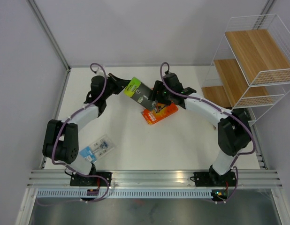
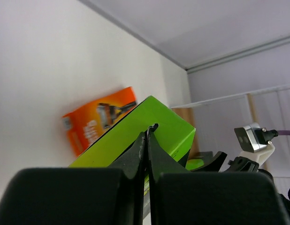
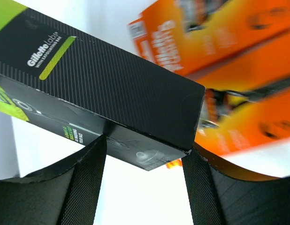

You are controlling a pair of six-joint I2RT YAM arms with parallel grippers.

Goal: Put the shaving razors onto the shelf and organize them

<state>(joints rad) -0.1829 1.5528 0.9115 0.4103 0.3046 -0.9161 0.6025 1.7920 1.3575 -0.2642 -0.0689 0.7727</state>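
located one black pack with lime-green end (image 1: 141,94) at 12 o'clock of centre in the air above the table (image 1: 182,150), spanning aslant between both grippers. recorded left gripper (image 2: 147,140) clamped down at the lime-green end, with fingers (image 2: 135,157) all but meeting (apparently pinching a thin edge; contact itself hidden). recorded right gripper (image 3: 144,157) spread wide at the black end, with the pack corner between the fingers (image 3: 86,183); unable to confirm touch on either side. found orange packs (image 1: 160,113) flat on the table at 5 o'clock of the black pack, overlapping, partly under the right gripper. found clear blister pack with blue card (image 1: 99,148) at 8 o'clock, well apart, near the left arm (image 1: 65,136). noted shelf (image 1: 257,54) at 2 o'clock beyond the table's right edge, three stepped wood tiers in a white wire frame.
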